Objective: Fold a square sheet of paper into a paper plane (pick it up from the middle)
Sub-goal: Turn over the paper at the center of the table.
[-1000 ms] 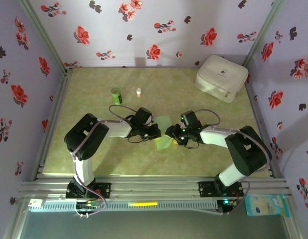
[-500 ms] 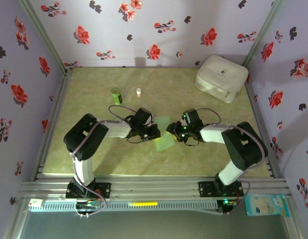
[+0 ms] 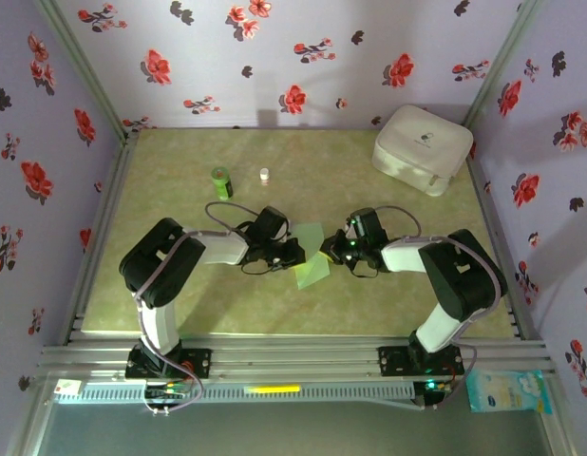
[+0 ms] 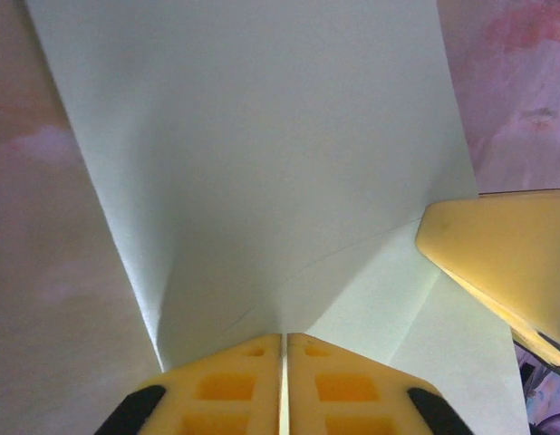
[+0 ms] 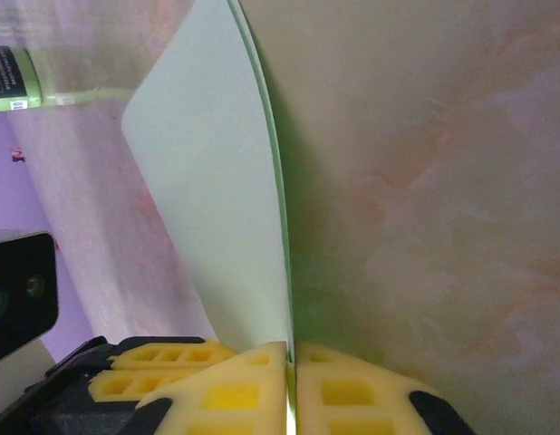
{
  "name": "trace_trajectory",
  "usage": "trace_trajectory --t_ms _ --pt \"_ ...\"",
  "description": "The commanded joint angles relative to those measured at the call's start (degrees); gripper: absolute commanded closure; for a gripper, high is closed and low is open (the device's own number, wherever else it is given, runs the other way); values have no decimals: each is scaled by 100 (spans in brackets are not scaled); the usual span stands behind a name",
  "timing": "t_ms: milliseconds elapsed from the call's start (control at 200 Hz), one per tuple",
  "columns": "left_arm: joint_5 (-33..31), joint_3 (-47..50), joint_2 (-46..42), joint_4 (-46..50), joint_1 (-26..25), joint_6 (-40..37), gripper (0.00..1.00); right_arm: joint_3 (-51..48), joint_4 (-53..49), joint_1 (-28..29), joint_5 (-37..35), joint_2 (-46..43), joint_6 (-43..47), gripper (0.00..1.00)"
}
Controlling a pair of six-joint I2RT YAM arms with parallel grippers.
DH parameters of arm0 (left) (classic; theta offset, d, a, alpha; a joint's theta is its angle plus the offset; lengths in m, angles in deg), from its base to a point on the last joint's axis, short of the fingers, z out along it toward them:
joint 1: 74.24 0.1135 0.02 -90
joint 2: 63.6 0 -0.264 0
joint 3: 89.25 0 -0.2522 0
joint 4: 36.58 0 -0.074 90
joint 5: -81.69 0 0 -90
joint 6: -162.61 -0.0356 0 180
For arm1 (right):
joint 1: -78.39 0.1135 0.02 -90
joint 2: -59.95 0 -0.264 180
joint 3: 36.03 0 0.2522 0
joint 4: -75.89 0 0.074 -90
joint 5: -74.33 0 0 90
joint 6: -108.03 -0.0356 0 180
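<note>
Our right gripper (image 5: 289, 349) has just closed on the edge of the paper (image 5: 207, 181); our left gripper (image 4: 284, 337) pinches it too; we judge folding can proceed.

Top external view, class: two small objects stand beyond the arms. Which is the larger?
The green bottle, the left one of the pair; the small white object to its right is clearly smaller.
</note>
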Motion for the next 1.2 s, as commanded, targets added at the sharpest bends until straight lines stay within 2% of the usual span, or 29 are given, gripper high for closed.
trace_trajectory --t_ms 0,100,280,520,670,730,840,915,1055,1195 --pt "-14 275 -269 -340 68 88 86 -24 216 -35 96 -117 181 94" --pt "-28 413 -519 -631 90 64 80 39 -5 -44 42 -299 366 96" --pt "-394 439 -1152 -329 99 -360 76 365 -1048 -40 -326 -822 1056 98" --pt "-1840 863 -2357 175 108 -785 73 1366 -3634 38 -1813 -1576 2806 99" --pt "-2592 1275 -3115 234 180 -933 69 1929 -4629 169 -2692 -1804 3405 99" --pt "-2825 1446 -3399 256 239 -907 63 2102 -4926 225 -3050 -1843 3426 99" --pt "-2929 1749 -3808 182 399 -923 58 2384 -5353 384 -3544 -1797 3519 98" --pt "-2892 1878 -4005 112 424 -1271 52 2605 -5677 585 -4008 -1698 3663 98" --pt "-2900 1722 -4200 625 466 -1798 43 3014 -6234 983 -5083 -1338 3773 100" --pt "-3216 1789 -4437 780 571 -1538 36 3233 -6429 1403 -6056 -1007 3703 99"
